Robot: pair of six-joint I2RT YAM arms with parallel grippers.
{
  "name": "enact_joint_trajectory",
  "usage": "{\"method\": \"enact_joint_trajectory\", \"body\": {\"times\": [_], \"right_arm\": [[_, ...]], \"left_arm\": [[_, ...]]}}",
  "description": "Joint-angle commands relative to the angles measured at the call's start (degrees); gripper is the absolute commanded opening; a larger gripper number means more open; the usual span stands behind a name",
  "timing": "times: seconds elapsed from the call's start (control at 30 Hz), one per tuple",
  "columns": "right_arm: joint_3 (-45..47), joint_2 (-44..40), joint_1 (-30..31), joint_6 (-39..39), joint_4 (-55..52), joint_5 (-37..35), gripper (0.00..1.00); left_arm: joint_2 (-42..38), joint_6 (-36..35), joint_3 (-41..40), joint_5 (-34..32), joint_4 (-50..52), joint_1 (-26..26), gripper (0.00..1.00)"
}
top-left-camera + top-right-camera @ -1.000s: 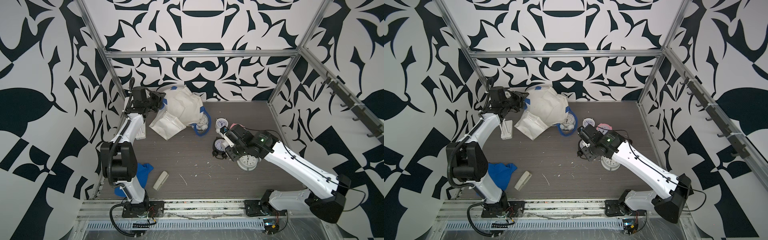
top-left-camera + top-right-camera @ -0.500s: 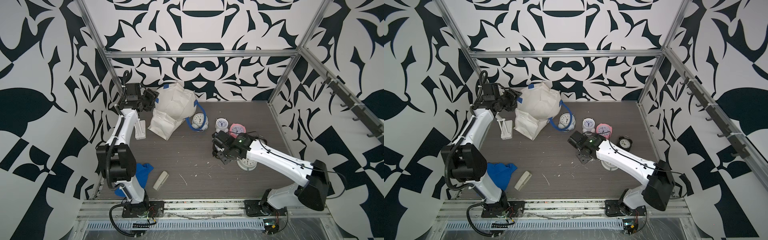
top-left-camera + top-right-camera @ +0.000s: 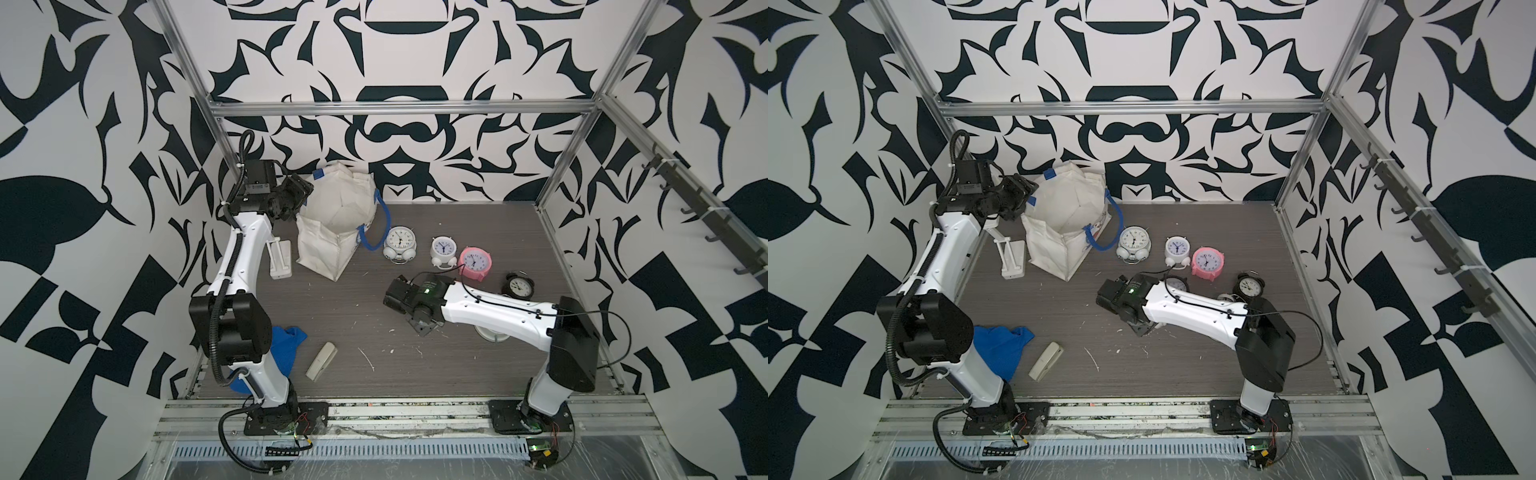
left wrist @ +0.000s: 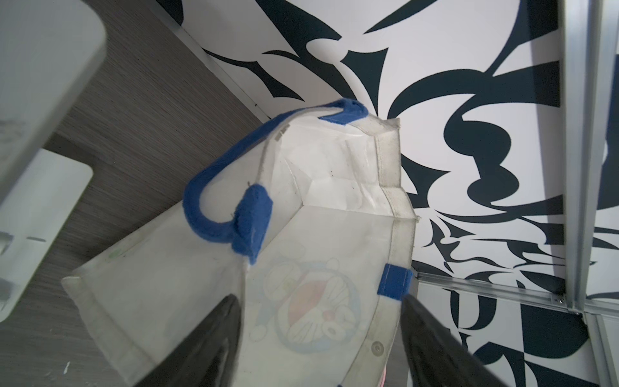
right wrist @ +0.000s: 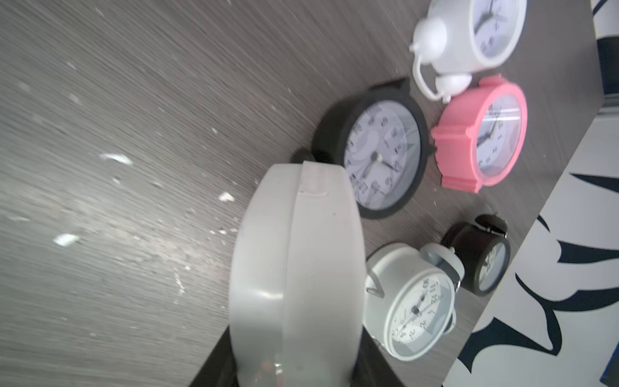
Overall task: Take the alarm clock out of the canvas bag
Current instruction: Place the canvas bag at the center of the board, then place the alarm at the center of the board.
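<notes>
Six alarm clocks [image 3: 399, 245] sit outside one canvas bag [image 3: 336, 224], seventh [image 5: 294, 251] in right pincer [image 5: 291, 365].

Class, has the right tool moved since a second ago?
Yes. The right tool, clasping a white object, has shifted away from the pink clock, toward the blue cloth.

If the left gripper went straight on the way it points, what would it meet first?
The canvas bag: in the left wrist view its printed panel sits right ahead of the left gripper, between its open jaws. How close is unclear.
</notes>
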State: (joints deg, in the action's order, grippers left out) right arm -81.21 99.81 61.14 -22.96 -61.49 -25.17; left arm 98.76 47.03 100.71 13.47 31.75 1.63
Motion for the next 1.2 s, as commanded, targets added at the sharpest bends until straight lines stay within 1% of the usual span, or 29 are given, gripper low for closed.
{"method": "enact_joint_trajectory", "body": {"times": [0.0,0.2,0.43,0.6,0.87,1.0,1.17], "right_arm": [[-5.27,2.78,1.75,-2.18,-2.13,-3.45,0.35],[-11.84,9.32,3.05,-1.32,-3.36,-7.20,0.35],[-14.71,13.60,3.06,0.80,-1.19,-9.02,0.36],[-15.32,15.64,3.08,2.21,-0.08,-10.59,0.37],[-15.57,19.30,2.39,3.74,0.28,-12.74,0.40],[-15.33,20.57,1.89,4.47,1.31,-13.00,0.44],[-15.00,21.64,1.19,5.38,3.10,-13.13,0.53]], "left_arm": [[-5.76,-2.91,1.66,1.69,2.78,0.63,0.78],[-15.33,-4.05,-3.48,3.68,2.72,2.25,0.79],[-27.79,-5.85,-10.00,4.45,5.71,4.90,0.80],[-34.84,-7.54,-14.13,4.54,7.07,6.48,0.81],[-40.41,-8.84,-16.97,6.16,9.64,6.60,0.82],[-41.92,-8.66,-17.47,7.17,10.01,6.55,0.81],[-43.13,-8.70,-17.73,7.37,10.50,6.63,0.80]]}}
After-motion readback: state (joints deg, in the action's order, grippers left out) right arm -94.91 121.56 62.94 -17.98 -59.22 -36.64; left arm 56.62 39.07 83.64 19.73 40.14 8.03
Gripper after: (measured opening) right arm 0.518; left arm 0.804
